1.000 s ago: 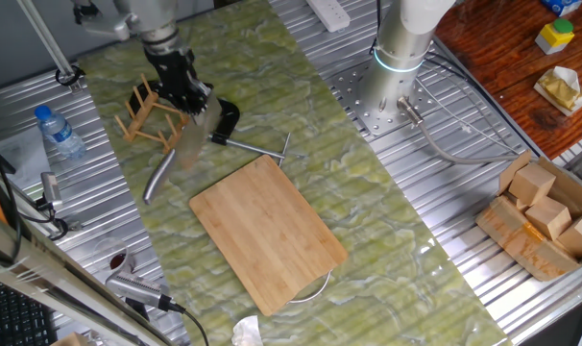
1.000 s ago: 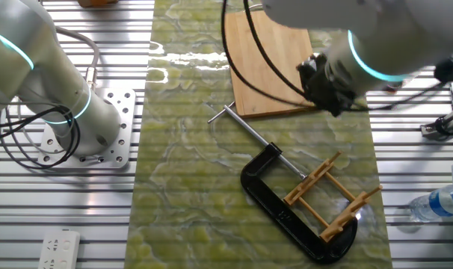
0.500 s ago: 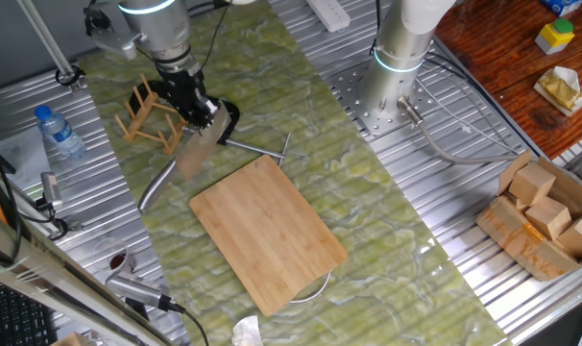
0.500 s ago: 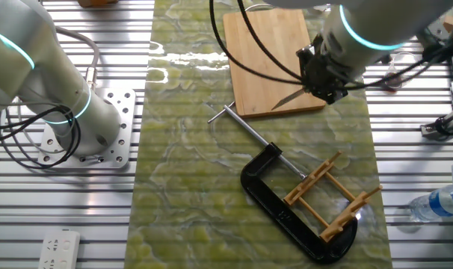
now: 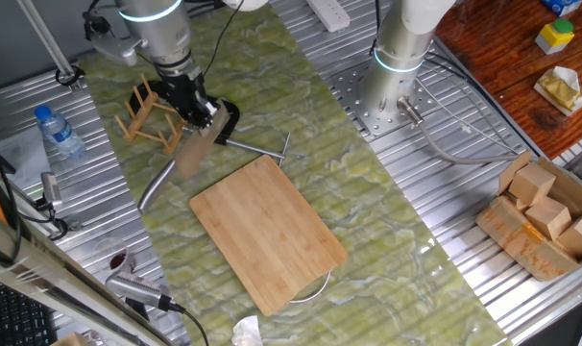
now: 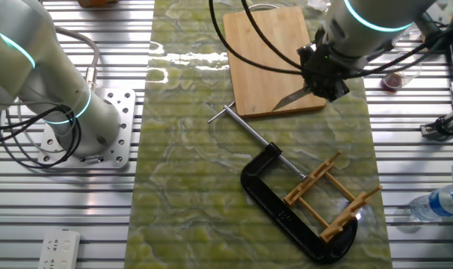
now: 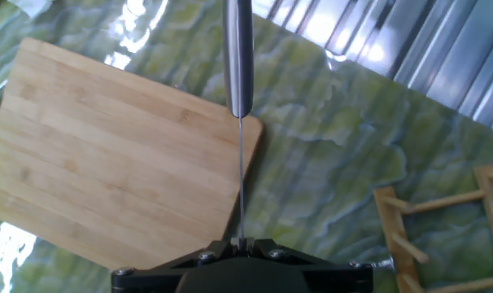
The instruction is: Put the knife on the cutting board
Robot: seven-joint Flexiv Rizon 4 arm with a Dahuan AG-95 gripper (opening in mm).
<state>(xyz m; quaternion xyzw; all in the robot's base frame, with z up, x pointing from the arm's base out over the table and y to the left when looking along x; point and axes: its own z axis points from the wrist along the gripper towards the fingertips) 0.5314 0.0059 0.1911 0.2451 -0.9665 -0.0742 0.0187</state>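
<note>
The knife [image 5: 190,154] is a steel kitchen knife with a slim round handle [image 5: 157,183]. It hangs in my gripper [image 5: 201,111], which is shut on its blade, just off the corner of the cutting board [image 5: 267,231]. In the other fixed view the gripper [image 6: 321,77] holds the blade [image 6: 290,97] over the near right corner of the board [image 6: 267,52]. In the hand view the gripper [image 7: 242,242] pinches the knife [image 7: 242,183] edge-on. Its handle [image 7: 238,57] points away over the edge of the board [image 7: 108,155].
A black C-clamp [image 5: 229,120] with a long screw rod lies beside the board [image 6: 286,202]. A small wooden peg rack [image 5: 149,117] stands behind it [image 6: 331,198]. A water bottle [image 5: 59,132] lies at the left. A second robot base [image 5: 397,67] stands at the back.
My gripper has carried the knife a little toward the cutting board over the last second; since half a second ago it has hardly moved.
</note>
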